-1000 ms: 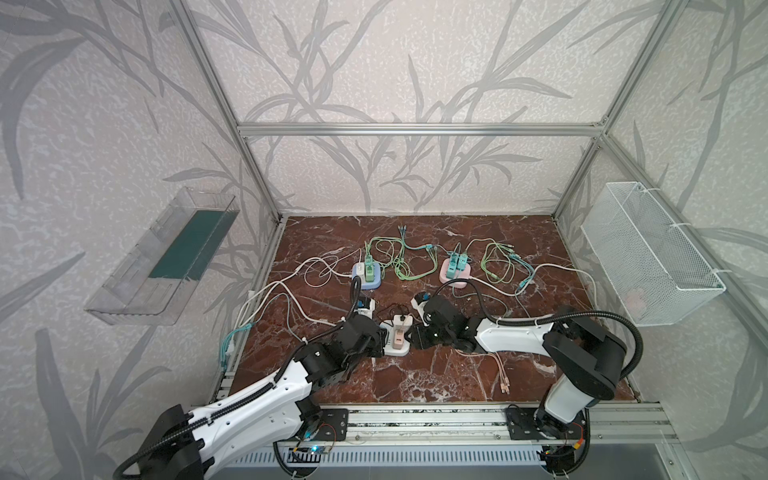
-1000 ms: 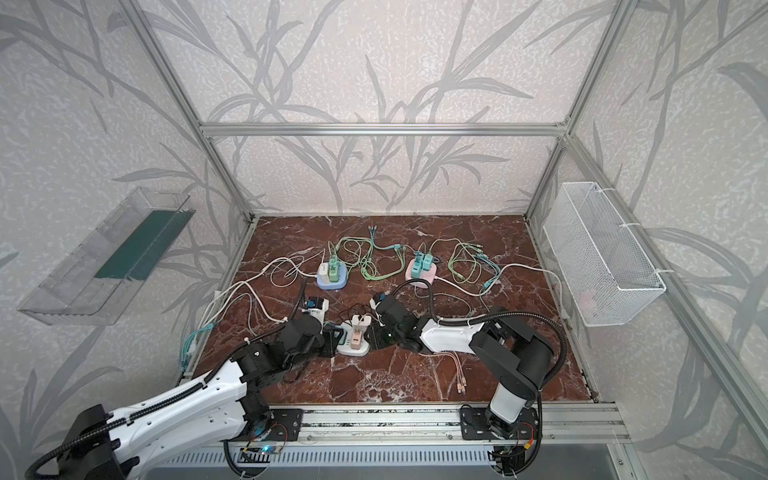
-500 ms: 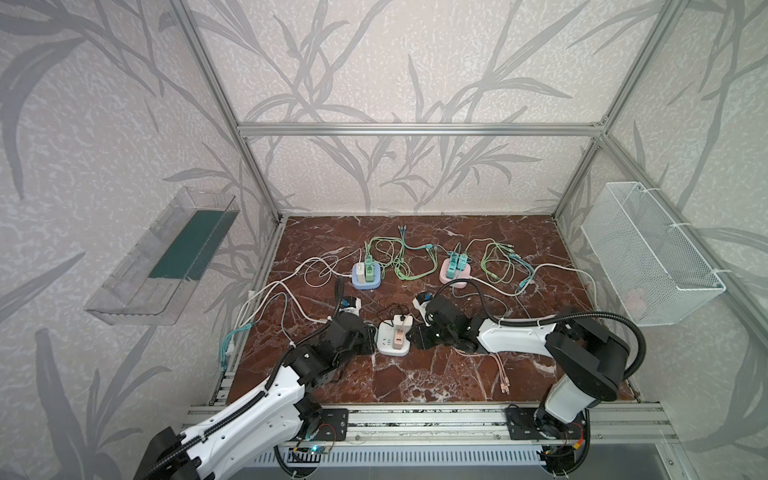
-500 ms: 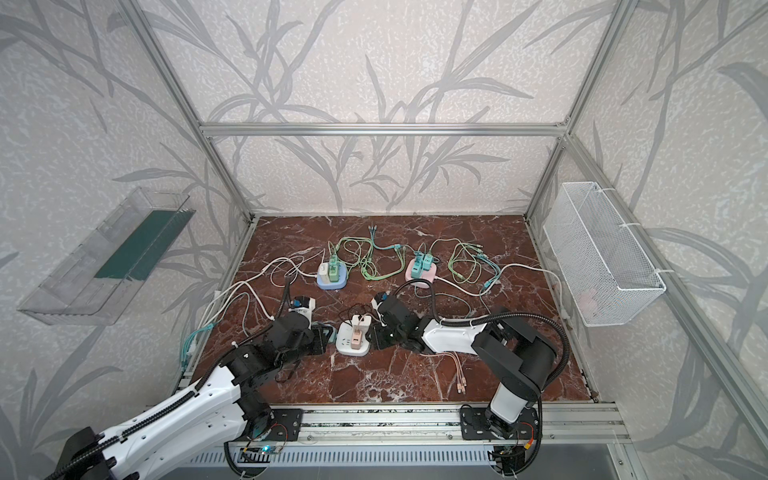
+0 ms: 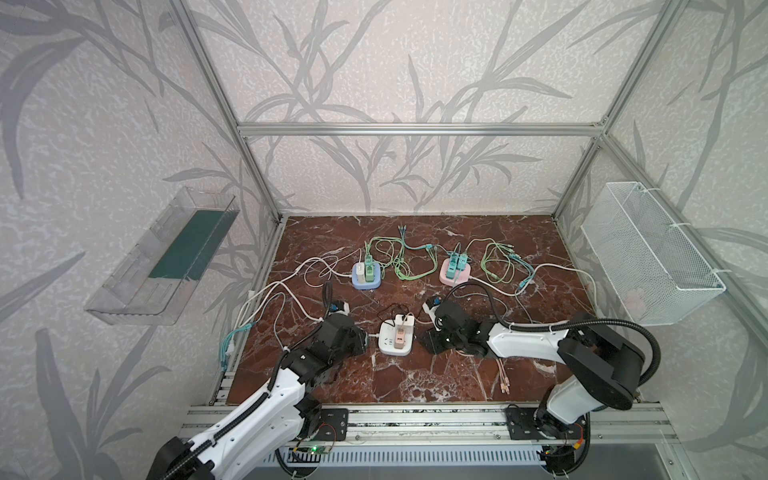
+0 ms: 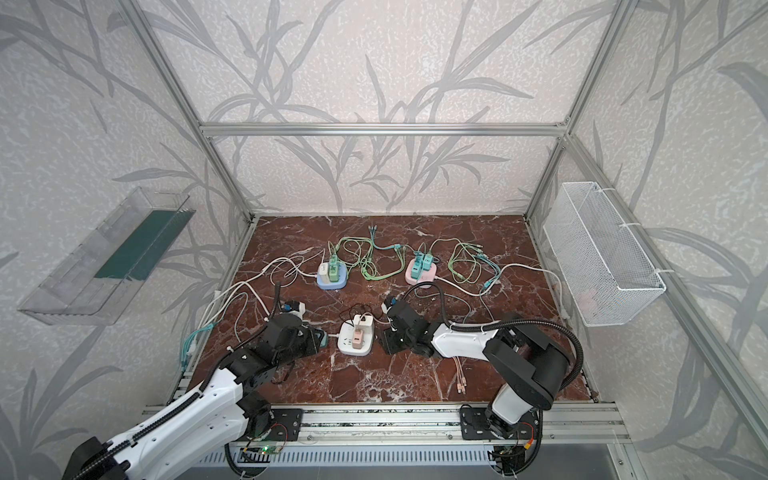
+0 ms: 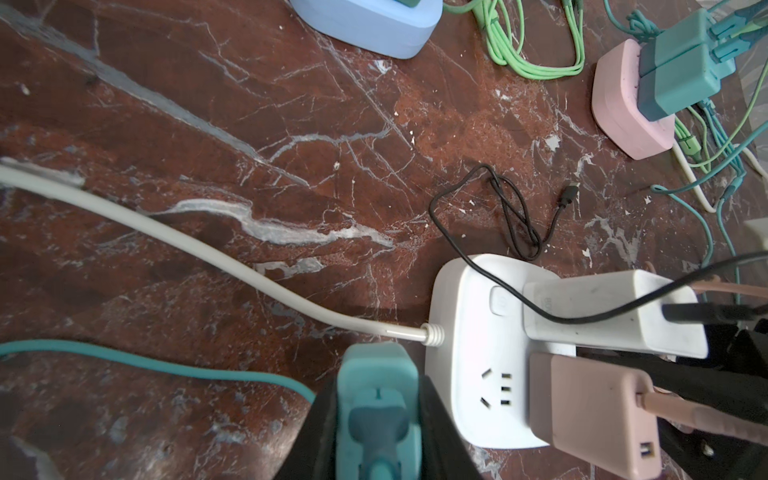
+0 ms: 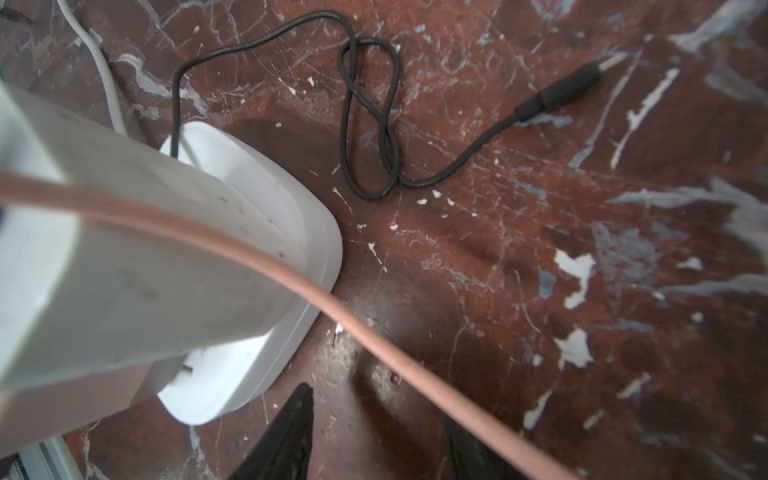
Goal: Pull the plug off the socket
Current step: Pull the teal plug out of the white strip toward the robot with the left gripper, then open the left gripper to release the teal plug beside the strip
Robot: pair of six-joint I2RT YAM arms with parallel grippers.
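Between the jaws of left gripper point(image 7: 378, 395): pinched teal plastic plug point(image 7: 376, 368), clear of white rounded socket block point(image 7: 478, 332). Pull looks done; next, set plug aside.

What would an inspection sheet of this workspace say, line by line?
Surface: red-brown marble tabletop, white-flecked.
Job's things: teal plug clear of white socket block; white charger and dusty-pink charger sit plugged in.
Clutter: blue socket block and pink socket block, each carrying chargers.
Grippers: left gripper shut on teal plug; right gripper open beside white socket block.
Cables: thin black cable looped; dusty-pink cable runs past right gripper; green cables and white cord loose.
Surroundings: white wire basket and clear plastic tray on walls.
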